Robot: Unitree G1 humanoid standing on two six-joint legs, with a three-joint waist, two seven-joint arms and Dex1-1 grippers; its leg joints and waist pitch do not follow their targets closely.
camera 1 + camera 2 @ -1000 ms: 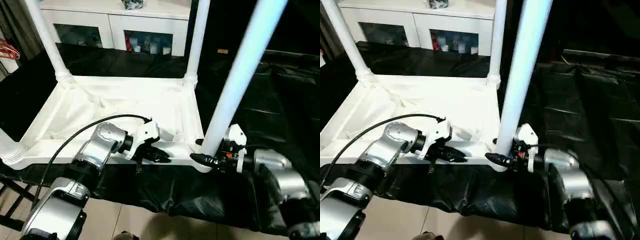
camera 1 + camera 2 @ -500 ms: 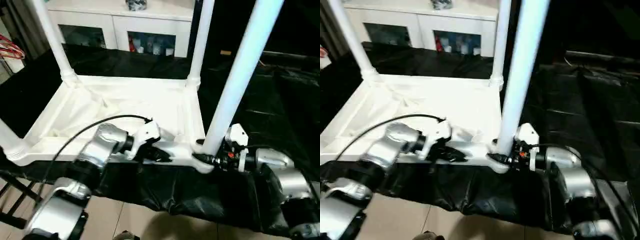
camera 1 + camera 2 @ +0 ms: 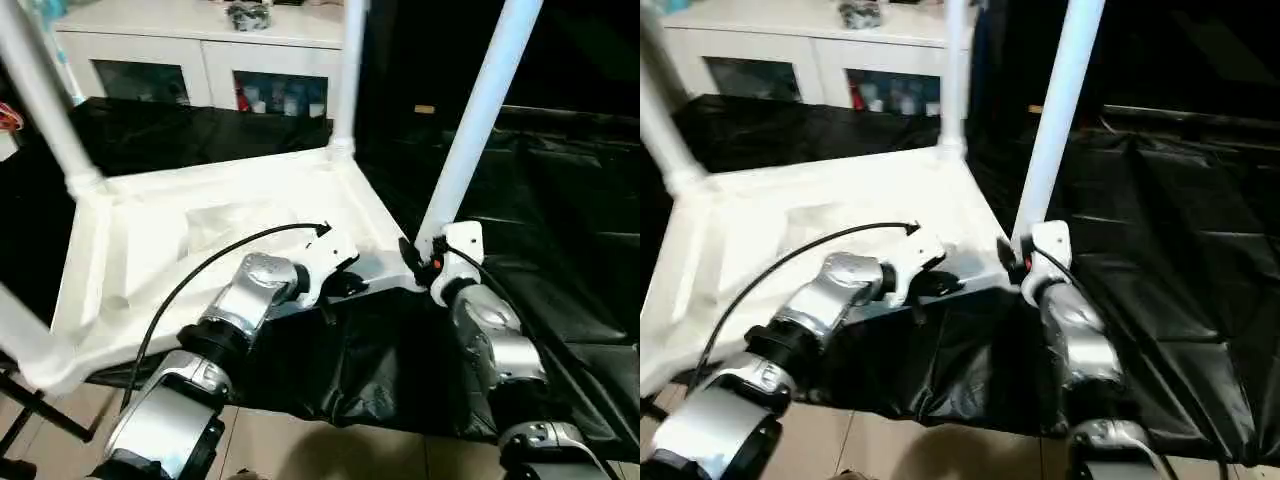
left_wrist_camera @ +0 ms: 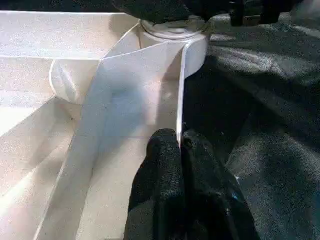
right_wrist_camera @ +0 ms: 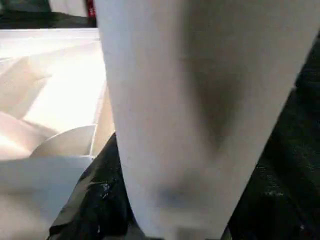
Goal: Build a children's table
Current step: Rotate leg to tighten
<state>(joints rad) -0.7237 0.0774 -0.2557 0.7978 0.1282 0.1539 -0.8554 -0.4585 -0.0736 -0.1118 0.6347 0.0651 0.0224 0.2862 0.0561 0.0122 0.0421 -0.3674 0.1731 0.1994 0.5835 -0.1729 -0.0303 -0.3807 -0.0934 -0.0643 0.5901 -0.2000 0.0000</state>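
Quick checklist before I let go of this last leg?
1. Left gripper jaws pinched on the table top's near edge wall: ok.
2. Right gripper jaws around the base of the near right leg: ok.
3. That leg upright in its corner socket: ok.
4. Leg fully seated: cannot tell.
5. Far legs upright in their sockets: ok.
6. Top lying on the black sheet: ok.

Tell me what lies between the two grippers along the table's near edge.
In the left eye view, between left gripper and right gripper, runs the table top's white rim.
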